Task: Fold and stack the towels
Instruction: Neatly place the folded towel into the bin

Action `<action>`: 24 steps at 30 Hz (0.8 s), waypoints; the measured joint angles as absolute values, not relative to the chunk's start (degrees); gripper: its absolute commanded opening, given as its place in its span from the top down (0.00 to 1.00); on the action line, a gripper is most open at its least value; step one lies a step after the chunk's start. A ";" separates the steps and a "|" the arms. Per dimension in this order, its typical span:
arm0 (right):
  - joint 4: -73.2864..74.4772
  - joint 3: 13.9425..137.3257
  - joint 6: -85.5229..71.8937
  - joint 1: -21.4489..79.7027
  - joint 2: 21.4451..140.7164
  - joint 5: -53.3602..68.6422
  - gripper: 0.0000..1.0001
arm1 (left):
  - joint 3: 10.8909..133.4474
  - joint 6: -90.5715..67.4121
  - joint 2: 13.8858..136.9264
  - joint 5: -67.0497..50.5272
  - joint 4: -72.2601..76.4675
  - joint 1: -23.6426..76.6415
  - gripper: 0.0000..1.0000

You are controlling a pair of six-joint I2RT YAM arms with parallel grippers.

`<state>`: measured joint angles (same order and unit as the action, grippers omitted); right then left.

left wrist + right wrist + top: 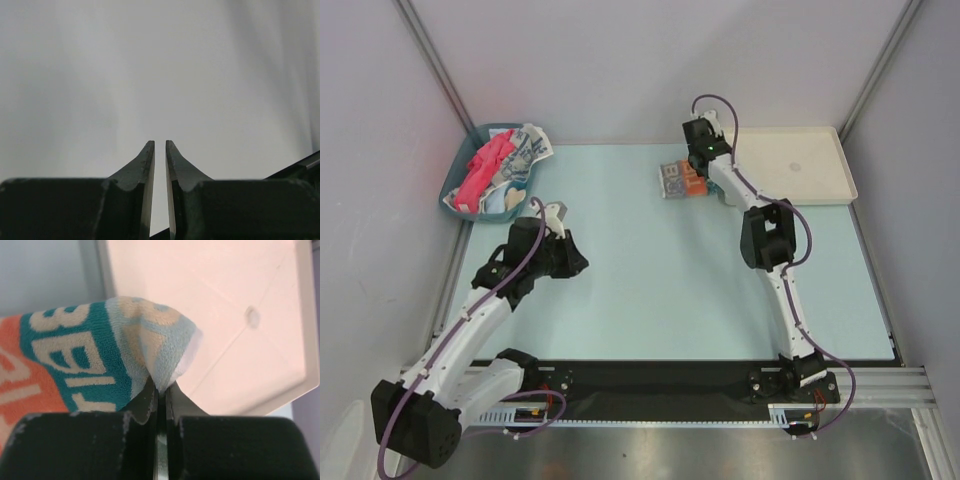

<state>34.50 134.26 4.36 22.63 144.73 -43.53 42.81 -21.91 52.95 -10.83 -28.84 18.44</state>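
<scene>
Lettered towel, teal, white and orange: folded at far side of table, just left of white tray. One pale corner pinched between right fingers, clamped tight on cloth, corner overlapping tray edge in right wrist view. Red-pink towel and blue-and-white patterned towel: heaped in teal bin, far left corner. Left fingers: narrowly parted, nothing between, near bin above table.

Soft even light, blurred close-ups

Right arm stretched forward, right fingers pinched together; left fingers slightly apart.
</scene>
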 measured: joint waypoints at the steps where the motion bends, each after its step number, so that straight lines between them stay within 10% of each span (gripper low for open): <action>1: 34.70 135.61 5.43 22.02 145.34 -43.79 1.00 | 42.81 -21.80 53.25 -11.07 -28.88 18.61 0.81; 24: 25.15 135.28 18.04 5.91 145.91 -34.81 1.00 | 42.30 -20.23 55.96 -15.07 -28.84 18.87 0.80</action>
